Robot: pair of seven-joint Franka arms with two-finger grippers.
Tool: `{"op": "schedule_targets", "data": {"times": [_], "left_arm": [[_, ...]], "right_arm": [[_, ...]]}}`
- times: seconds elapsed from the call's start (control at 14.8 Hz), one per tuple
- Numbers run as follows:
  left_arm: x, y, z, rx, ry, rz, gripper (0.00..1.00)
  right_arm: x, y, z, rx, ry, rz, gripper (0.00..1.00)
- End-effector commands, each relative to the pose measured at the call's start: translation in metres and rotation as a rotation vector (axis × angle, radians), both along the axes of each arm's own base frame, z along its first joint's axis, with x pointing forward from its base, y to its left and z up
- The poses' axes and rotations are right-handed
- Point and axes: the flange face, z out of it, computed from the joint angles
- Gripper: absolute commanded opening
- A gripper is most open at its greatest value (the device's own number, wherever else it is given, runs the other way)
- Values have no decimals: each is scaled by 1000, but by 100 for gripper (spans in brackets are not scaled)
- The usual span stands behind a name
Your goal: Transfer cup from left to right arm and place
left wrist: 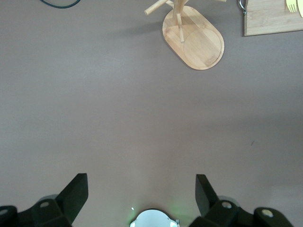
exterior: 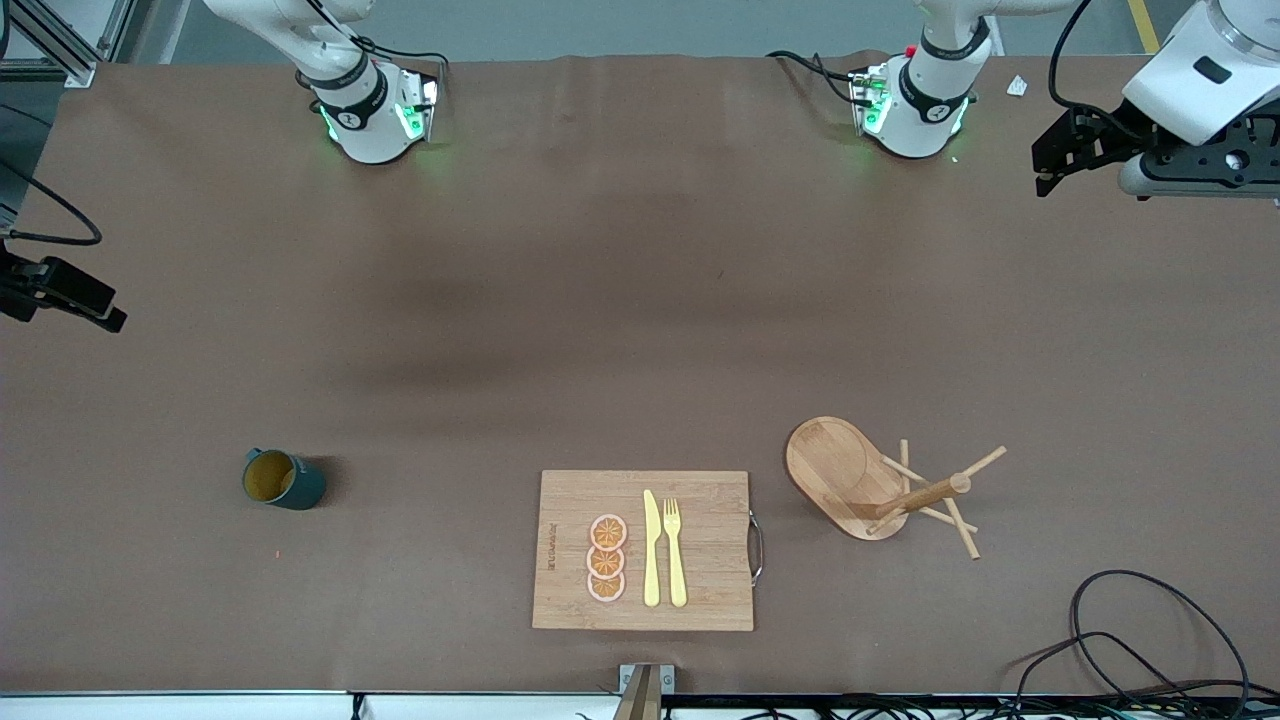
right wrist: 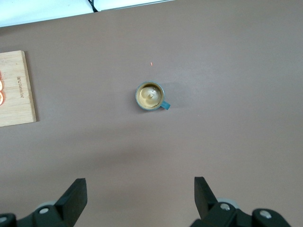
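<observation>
- The cup (exterior: 283,479) stands upright on the brown counter (exterior: 600,300) toward the right arm's end, well apart from the cutting board (exterior: 700,590), with bare counter all around it.
- On the board lie three orange slices (exterior: 607,558), a yellow knife (exterior: 651,550) and a yellow fork (exterior: 675,550), side by side.
- A wooden mug tree (exterior: 880,490) stands upright just beside the board, toward the left arm's end.
- The left hand (left wrist: 142,189) hangs over bare counter, fingers wide apart, holding nothing.
- The right hand (right wrist: 140,189) hangs high over the counter near the cup, fingers wide apart, empty.
- Black cables (exterior: 1140,640) lie at the counter's near corner.
</observation>
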Motion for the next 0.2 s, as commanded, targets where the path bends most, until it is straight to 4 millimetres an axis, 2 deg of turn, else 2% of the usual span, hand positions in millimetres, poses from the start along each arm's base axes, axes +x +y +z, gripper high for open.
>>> {"op": "schedule_targets", "data": {"times": [0.0,0.13], "left_arm": [[-6,1,9,-15,-5,4,100],[-5,1,8,-15,-4,6,100]], "right_arm": [[-8,1,5,4,-3,-10,100],[-8,2,5,4,-3,-8,100]]}}
